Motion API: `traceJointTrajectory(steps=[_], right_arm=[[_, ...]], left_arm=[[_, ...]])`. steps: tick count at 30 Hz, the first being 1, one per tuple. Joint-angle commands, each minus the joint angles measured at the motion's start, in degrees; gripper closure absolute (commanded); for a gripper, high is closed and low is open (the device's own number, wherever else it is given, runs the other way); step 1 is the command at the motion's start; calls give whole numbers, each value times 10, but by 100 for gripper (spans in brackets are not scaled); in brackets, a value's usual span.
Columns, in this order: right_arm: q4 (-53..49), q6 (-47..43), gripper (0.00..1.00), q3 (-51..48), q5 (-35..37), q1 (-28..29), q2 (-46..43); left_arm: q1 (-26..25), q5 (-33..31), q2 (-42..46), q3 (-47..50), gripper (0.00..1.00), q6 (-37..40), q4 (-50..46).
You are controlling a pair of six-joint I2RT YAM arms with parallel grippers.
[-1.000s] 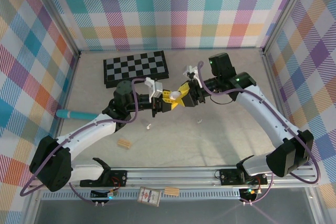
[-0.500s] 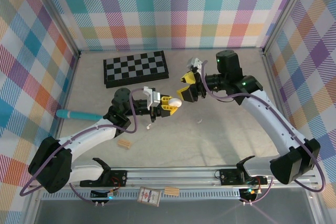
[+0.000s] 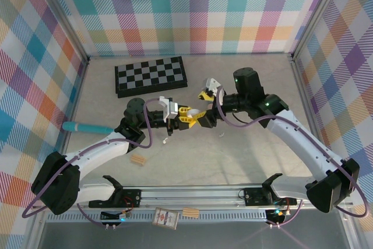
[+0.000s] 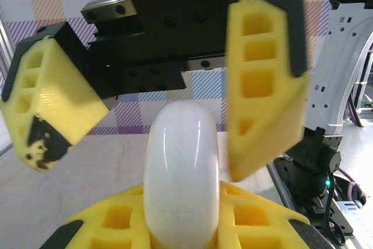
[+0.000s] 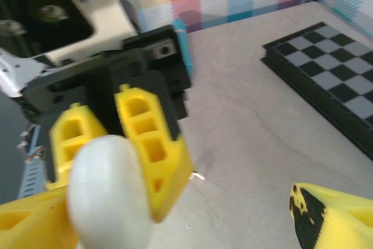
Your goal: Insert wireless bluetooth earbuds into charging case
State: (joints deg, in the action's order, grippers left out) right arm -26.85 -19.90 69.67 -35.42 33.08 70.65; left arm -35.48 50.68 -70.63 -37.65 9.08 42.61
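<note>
The left gripper [image 3: 186, 116] has its yellow fingers [image 5: 152, 144] pressed together on a white pebble-shaped charging case [image 4: 182, 173], holding it up off the table [image 3: 250, 144] with the rounded end pointing at the other arm. The right gripper [image 3: 203, 108] faces it with its fingers [image 4: 265, 80] spread wide, one on either side of the case. The one at 3 o'clock in the left wrist view is just beside the shell, and the other is clear of it. On the table, one tiny white earbud [image 3: 165, 140] lies at 7 o'clock from the case and another [image 3: 221, 134] at 4 o'clock. Further out are a tan wooden block [image 3: 137, 160] at 7 o'clock, a teal handle [image 3: 87, 127] at 9 o'clock and a chessboard [image 3: 150, 75] at 11 o'clock.
</note>
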Motion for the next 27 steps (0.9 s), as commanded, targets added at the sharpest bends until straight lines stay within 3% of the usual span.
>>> traceJointTrajectory(steps=[1,18,22,27], right_arm=[[55,36,11,-2,50,-6,-12],[84,101,11,-12,13,-28,-41],[135,186,0,-66,64,-39,-80],[182,321,1,-156,146,-109,-118]], left_arm=[[-5,17,9,1,82,24,29],[-4,-32,28,16,84,93,-36],[-5,-47,32,31,85,99,-30],[-5,-53,32,52,85,98,-10]])
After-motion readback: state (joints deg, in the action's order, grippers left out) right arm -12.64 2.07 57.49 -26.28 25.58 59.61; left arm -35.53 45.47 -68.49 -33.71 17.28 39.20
